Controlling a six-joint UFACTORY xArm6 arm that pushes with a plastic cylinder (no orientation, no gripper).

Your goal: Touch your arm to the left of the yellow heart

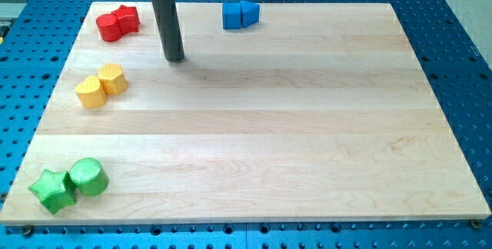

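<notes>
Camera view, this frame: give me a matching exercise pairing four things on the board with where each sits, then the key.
Things:
1. red blocks
2. blue blocks
3. green blocks
4. my tip

Places:
A. bottom left corner of the wooden board
B. top edge, near the middle
C. to the view's upper right of the yellow heart, apart from it
D. top left corner

Pairs: 1-D, 2-B, 3-A, 4-C. The yellow heart touches a second yellow block on its right.
</notes>
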